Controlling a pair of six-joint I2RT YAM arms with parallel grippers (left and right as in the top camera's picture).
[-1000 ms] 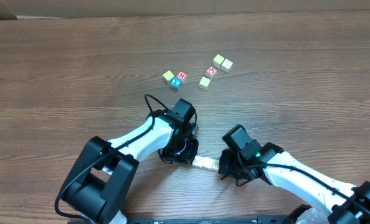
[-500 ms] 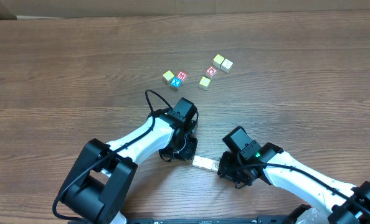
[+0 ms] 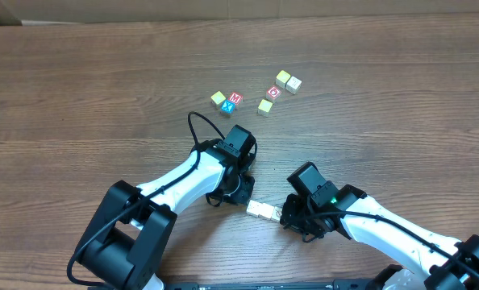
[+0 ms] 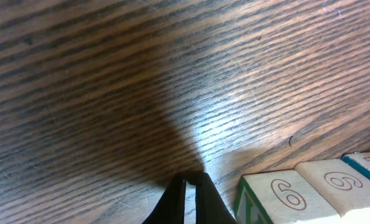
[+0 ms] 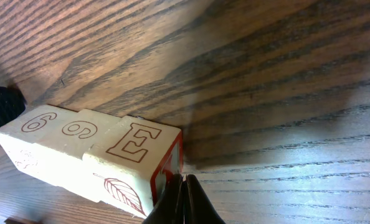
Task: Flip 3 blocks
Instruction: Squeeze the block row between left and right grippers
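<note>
1. Pinched shut, holding nothing: left gripper (image 4: 190,183) just left of the blocks (image 3: 262,211), right gripper (image 5: 183,186) at their "E" end.
2. Lined up three abreast, touching, on the table's (image 3: 78,97) near side.
3. Probably mid-straightening; next, press the row together gently, from both ends.

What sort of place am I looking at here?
Probably a robot test bench: two white-and-black robot arms reach over a brown wood-grain table, with small cream wooden letter cubes as practice pieces.

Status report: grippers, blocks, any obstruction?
Left gripper shut, right gripper shut, one at each end. Row of three pale wooden cubes between them. Nothing blocking.
</note>
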